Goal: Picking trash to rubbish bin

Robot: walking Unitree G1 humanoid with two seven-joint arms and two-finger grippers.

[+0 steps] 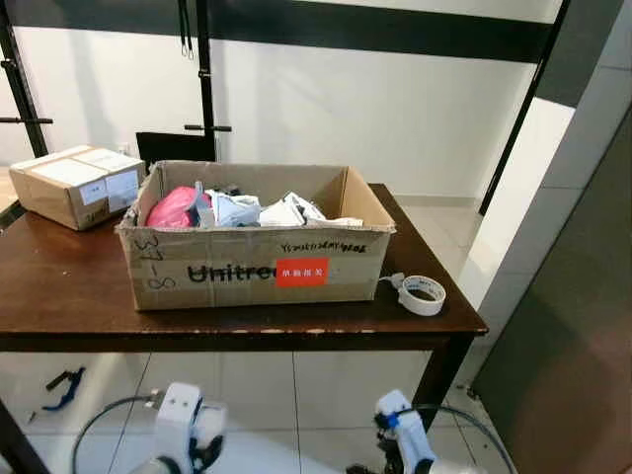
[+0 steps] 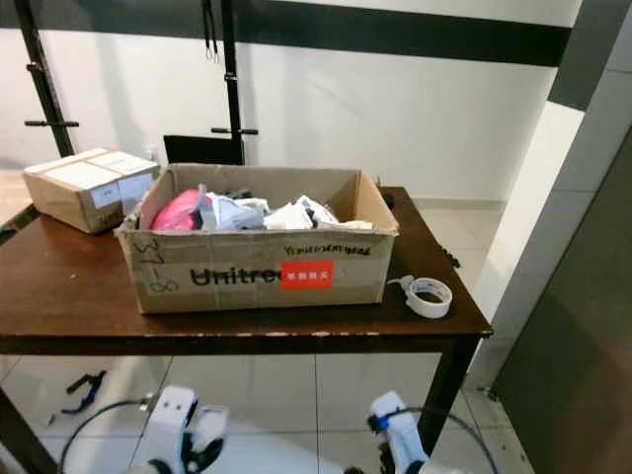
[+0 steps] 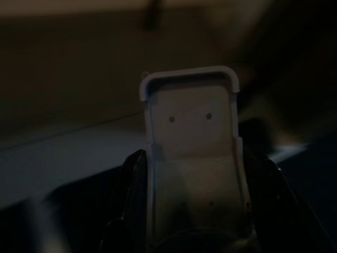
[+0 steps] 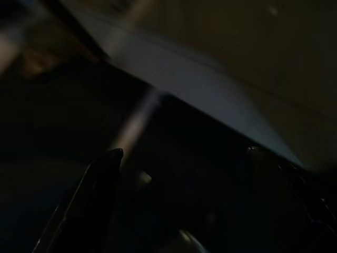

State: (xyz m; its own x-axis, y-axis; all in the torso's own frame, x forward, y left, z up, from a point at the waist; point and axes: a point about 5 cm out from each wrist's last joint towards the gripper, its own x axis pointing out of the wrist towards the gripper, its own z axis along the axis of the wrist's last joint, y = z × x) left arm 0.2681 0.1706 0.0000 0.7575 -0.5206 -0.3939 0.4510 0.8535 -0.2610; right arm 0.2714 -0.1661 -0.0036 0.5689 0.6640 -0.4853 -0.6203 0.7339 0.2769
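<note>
A dark wooden counter (image 1: 79, 286) carries a large open cardboard box (image 1: 252, 267) printed with black lettering and a red label; the box sits toward the front edge, roughly in the middle of the counter; inside it lies a heap of trash (image 1: 232, 209), a pink bag at the left end and crumpled white wrappers and paper across the rest. A roll of white tape (image 1: 423, 294) rests on the counter near the front right corner, just beside the big box's right wall; a smaller sealed cardboard box (image 1: 77, 184) with white labels stands at the back left of the counter, apart from the big one.

Both arms hang low below the counter's front edge, over a pale tiled floor (image 1: 286, 395); the left end effector (image 3: 192, 158) appears in its dim wrist view, and I cannot tell whether it is open or closed; the right end effector (image 4: 179, 174) has its two dark fingers (image 4: 102, 179) standing well apart, open and gripping nothing. A blue tool (image 1: 64, 385) lies on the floor under the counter's left side.
</note>
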